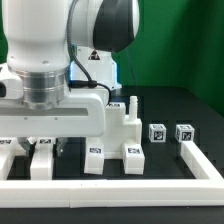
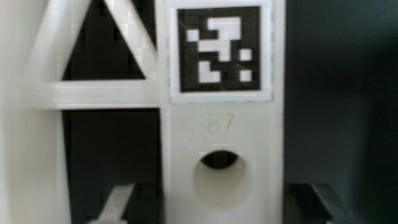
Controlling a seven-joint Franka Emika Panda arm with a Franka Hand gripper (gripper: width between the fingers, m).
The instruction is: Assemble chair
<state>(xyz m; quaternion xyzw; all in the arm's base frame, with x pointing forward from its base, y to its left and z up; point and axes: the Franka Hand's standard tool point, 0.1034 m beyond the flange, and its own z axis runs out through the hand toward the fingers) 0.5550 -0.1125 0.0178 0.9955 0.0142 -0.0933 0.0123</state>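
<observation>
Fingers [image 2: 118, 206] of my gripper [image 2: 217, 206] show at the edge of the wrist view, one on each side of a flat white chair piece [image 2: 222, 130]. They are very near its sides, but it is blurry and I cannot tell if they squeeze it. That piece is smooth plastic with a round dark hole [image 2: 219, 158] and a square black-and-white tag [image 2: 222, 45] further along it. Beside it is a thin white frame [image 2: 107, 95] with a triangle-shaped gap.

In the exterior view my big round white arm [image 1: 45, 60] reaches low at the exterior view's left, over the black table [image 1: 180, 108]. More blocky white chair parts [image 1: 118, 125] stand joined in the middle. Two little cubes with tags sit at the exterior view's right, apart from them. A long white rail [image 1: 120, 186] runs along the front.
</observation>
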